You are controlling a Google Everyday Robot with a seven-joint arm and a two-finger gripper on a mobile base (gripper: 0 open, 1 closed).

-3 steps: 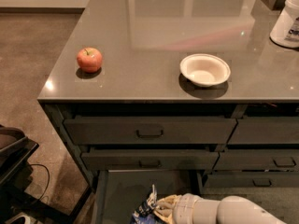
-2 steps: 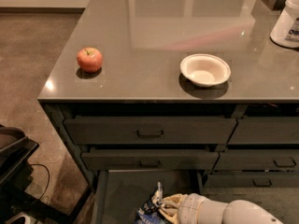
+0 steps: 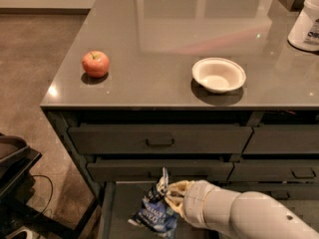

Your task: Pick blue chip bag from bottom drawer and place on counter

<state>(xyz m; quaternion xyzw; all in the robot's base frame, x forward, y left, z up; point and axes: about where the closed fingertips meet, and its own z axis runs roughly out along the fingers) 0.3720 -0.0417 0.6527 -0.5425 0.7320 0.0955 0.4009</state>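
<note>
Smooth off-white arm (image 3: 249, 217) of rounded tubular segments; one small dark dot on its side; tan-fingered gripper (image 3: 172, 199) at near centre, clamped on the blue chip bag (image 3: 152, 214).

The counter (image 3: 164, 29) above, the bottom drawer (image 3: 117, 208) below.
Up top I see the apple (image 3: 95, 63) left of the bowl (image 3: 218, 74); my gripper (image 3: 172, 195) clasps the blue chip bag (image 3: 153, 212) over the drawer floor.

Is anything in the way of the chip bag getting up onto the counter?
Nothing visible. The gripper grips the blue chip bag over the bottom drawer, out past the closed drawers. The counter has bare space between apple and bowl.
</note>
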